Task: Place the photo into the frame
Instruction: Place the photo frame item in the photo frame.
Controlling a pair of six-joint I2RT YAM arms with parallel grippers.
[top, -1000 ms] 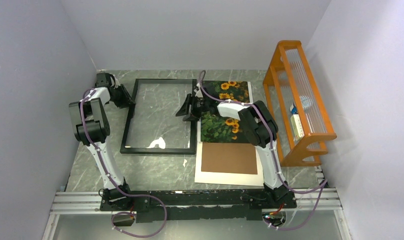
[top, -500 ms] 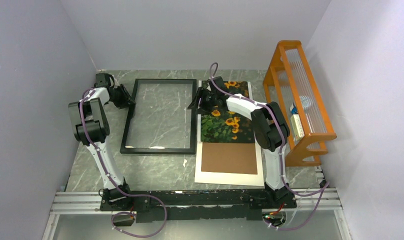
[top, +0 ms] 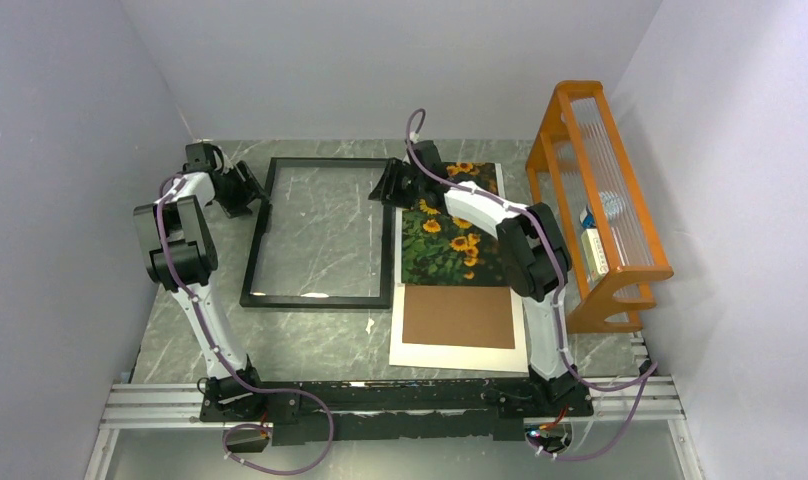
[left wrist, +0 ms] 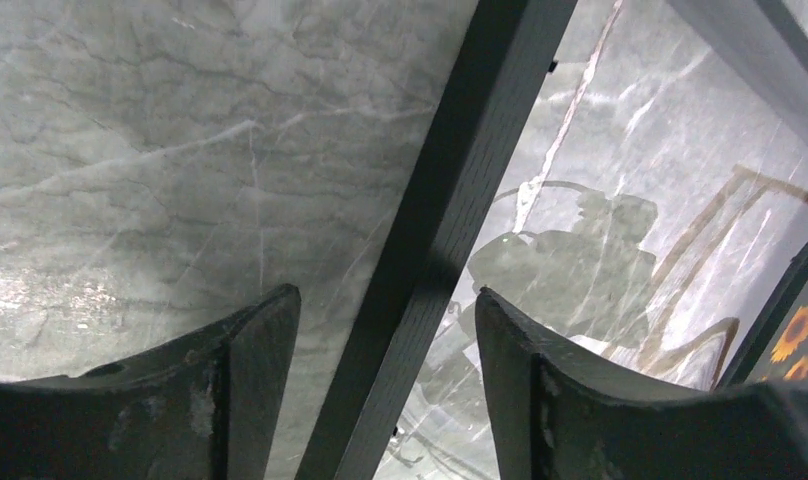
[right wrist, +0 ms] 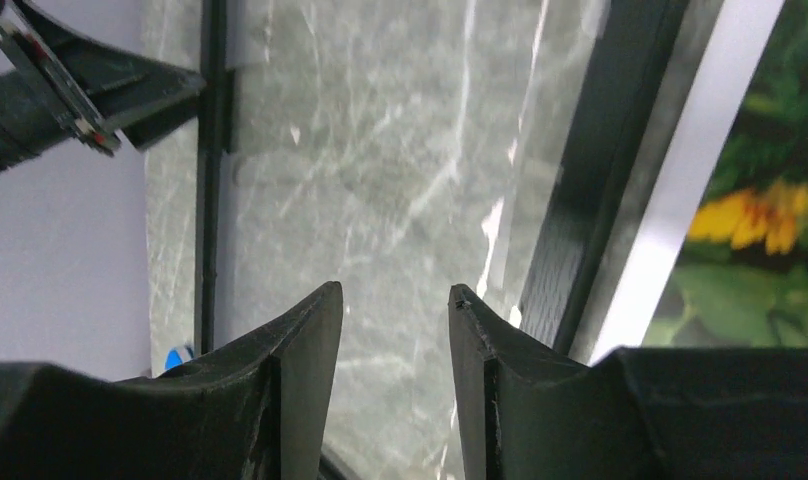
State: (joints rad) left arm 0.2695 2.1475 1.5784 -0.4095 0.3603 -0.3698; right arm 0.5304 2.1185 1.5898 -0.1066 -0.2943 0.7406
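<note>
The rectangular sunflower photo (top: pixel 438 258) lies just right of the thin black rectangular frame (top: pixel 320 298). The left end effector (left wrist: pixel 385 305) straddles its left rail, jaws apart; the right end effector (right wrist: pixel 395 300) stands narrowly parted, empty. Either closing off-centre may skew the frame.

Table (top: pixel 310 340) seen whole from above and behind arm bases (top: pixel 230 388) (steeply downward). Left wrist view held close over frame (left wrist: pixel 450 230) left rail. Right wrist view pointed close across same frame; frame shared by all three.
</note>
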